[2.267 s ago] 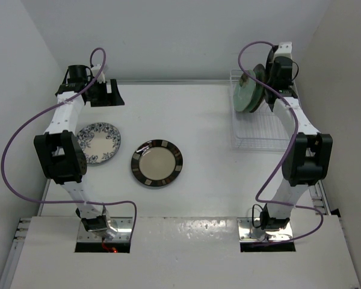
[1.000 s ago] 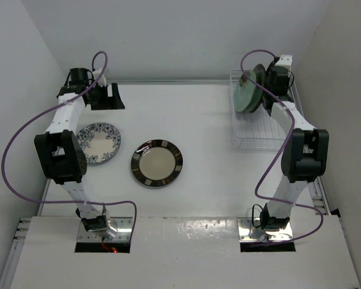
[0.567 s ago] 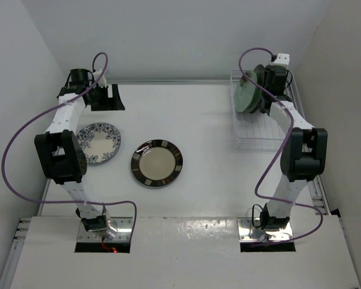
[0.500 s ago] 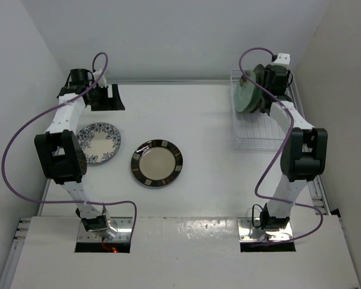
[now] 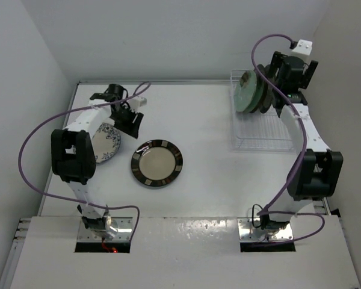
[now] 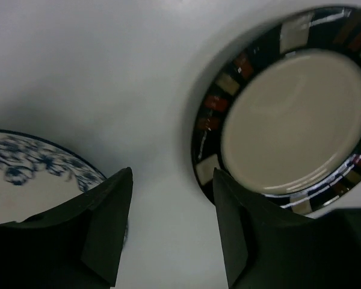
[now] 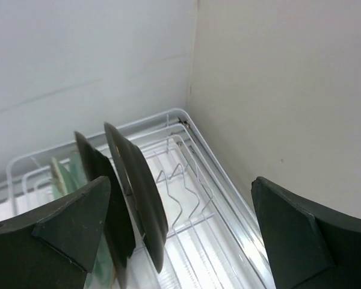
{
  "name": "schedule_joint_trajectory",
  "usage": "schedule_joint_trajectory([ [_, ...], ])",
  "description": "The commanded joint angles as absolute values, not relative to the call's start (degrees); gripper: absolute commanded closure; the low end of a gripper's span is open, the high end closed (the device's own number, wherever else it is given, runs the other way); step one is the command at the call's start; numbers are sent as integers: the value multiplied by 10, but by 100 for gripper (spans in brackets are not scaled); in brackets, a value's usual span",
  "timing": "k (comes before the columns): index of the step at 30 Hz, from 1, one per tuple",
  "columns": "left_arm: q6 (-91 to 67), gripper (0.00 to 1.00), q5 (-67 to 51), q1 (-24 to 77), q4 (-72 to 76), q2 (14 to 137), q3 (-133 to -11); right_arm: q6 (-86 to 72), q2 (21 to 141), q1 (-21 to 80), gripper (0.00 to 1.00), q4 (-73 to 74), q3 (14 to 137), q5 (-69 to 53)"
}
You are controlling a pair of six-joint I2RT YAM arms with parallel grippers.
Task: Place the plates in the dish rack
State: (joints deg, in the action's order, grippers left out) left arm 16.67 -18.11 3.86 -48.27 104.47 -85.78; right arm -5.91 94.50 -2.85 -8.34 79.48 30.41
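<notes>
Hovering our left gripper (image 6: 171, 226), jaws spread, between the flat round white-blue floral plate (image 6: 24, 186) and the round brown-striped-rim plate (image 6: 295, 120), we judge it is lining up its next pick. Our right gripper (image 7: 186, 232) hangs spread and empty above the white wire dish rack (image 7: 224, 194), clear of the plates (image 7: 138, 186) standing on edge inside.

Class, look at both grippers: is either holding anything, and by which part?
Nothing is held. The left gripper is open between the floral plate and the striped plate; the right gripper is open above the rack.
</notes>
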Motion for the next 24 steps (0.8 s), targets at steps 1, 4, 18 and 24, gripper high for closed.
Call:
schedule_joint_trajectory([
  [1, 224, 39, -153, 45, -558, 1054, -846, -81, 897, -25, 0, -38, 827, 270],
  [4, 241, 28, -153, 57, -572, 1069, -820, -56, 873, -6, 0, -33, 806, 229],
  [18, 236, 40, -244, 69, -523, 1201, -772, -43, 795, 83, 0, -43, 702, 191],
  [24, 246, 100, -339, 43, -565, 1207, -807, -64, 772, 87, 0, -38, 671, 183],
])
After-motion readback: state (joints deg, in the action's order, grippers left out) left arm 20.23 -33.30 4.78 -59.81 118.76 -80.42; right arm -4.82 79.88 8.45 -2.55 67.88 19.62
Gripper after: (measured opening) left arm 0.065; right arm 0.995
